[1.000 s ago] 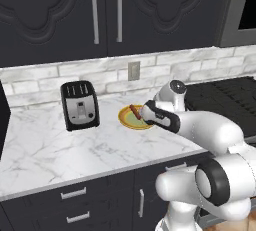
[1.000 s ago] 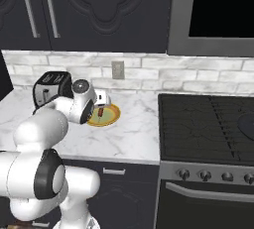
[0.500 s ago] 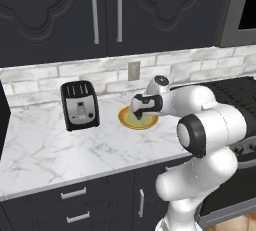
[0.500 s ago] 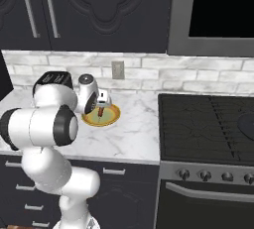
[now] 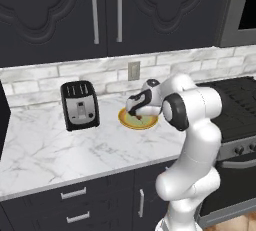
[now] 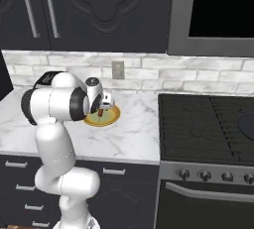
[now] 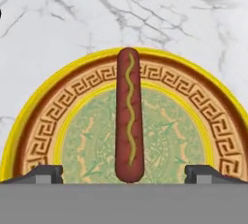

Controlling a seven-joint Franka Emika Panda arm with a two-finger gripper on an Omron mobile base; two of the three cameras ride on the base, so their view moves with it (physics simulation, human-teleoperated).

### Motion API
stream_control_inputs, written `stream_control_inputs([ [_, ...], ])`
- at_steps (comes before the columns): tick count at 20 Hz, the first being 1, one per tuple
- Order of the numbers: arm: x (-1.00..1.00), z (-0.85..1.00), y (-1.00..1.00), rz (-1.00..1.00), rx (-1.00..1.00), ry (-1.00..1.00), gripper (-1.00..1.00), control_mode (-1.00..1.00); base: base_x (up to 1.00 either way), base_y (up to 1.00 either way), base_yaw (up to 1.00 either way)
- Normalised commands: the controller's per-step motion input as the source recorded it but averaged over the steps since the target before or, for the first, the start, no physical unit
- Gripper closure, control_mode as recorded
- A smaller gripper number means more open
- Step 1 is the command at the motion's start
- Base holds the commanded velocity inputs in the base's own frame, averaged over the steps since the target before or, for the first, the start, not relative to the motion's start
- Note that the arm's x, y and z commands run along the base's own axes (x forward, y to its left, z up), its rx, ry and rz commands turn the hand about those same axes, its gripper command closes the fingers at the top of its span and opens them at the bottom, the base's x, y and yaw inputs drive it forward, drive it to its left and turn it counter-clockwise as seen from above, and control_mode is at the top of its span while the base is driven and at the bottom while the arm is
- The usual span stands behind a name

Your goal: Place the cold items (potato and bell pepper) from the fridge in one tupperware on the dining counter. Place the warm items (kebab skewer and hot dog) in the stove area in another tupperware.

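Hand view has the hot dog (image 7: 129,116) running straight up the middle of the frame, a squiggle of mustard down its length, lying flat on a round plate (image 7: 43,126) with a yellow rim and a brown key-pattern band around a green centre. The tool (image 7: 124,172) is spread wide, one dark fingertip at the lower left and the other at the lower right, and the near end of the hot dog sits between them with clear gaps on both sides, so nothing is gripped. White marble tabletop (image 7: 58,29) fills the top of the frame beyond the plate

In the left base view the tool (image 5: 134,111) hangs right over the plate (image 5: 149,122) around the middle of the frame, with a black toaster (image 5: 79,105) to the left on the tabletop (image 5: 45,145). In the right base view the plate (image 6: 111,117) is left of centre, the hot dog (image 6: 101,113) a small dark streak under the tool, and the black stove (image 6: 208,124) takes up the right side
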Motion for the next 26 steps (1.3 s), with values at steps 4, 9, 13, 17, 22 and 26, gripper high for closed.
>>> stream_control_inputs([
  [4,0.57,-0.43,0.00,0.00,0.00,0.02,-1.00,-1.00,0.00,0.00,0.00],
  [9,0.48,-0.36,0.00,0.00,-0.02,0.00,-1.00,-1.00,0.00,0.00,0.00],
  [13,0.37,-0.53,0.00,-0.02,-0.05,0.00,-1.00,-1.00,0.00,0.00,0.00],
  [17,0.18,-0.61,0.11,-0.05,-0.07,0.00,1.00,-1.00,0.00,0.00,0.00],
  [22,0.00,-0.61,0.04,-0.07,0.00,0.06,1.00,-1.00,0.00,0.00,0.00],
  [26,0.00,-0.54,0.00,0.00,0.13,0.06,1.00,-1.00,0.00,0.00,0.00],
])
